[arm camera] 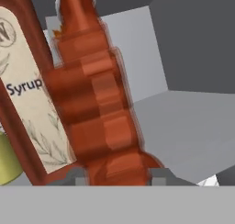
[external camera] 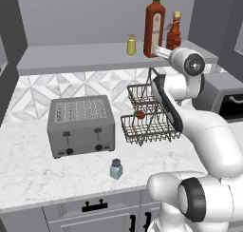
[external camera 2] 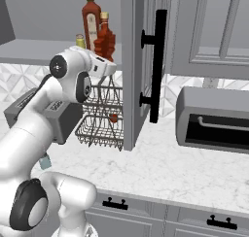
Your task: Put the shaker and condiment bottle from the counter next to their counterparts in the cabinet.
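Note:
My gripper (arm camera: 117, 175) is shut on the base of the condiment bottle (arm camera: 96, 103), an orange-red leaf-shaped bottle. It holds the bottle at the cabinet shelf (external camera: 71, 57), leaning slightly, right beside the tall dark-red syrup bottle (external camera: 154, 26) with a green cap. The small yellow shaker (external camera: 131, 45) stands left of that bottle. From the right, the condiment bottle (external camera 2: 104, 39) shows above my gripper (external camera 2: 104, 61). The pale blue-grey shaker (external camera: 116, 169) stands upright on the marble counter (external camera: 28, 178) near its front edge, far below the hand. I cannot tell whether the held bottle touches the shelf.
A grey toaster (external camera: 80, 126) sits on the counter left of a two-tier wire rack (external camera: 147, 119). A grey toaster oven (external camera 2: 214, 119) stands to the right. The open cabinet door (external camera 2: 133, 66) with a black handle hangs just right of the hand.

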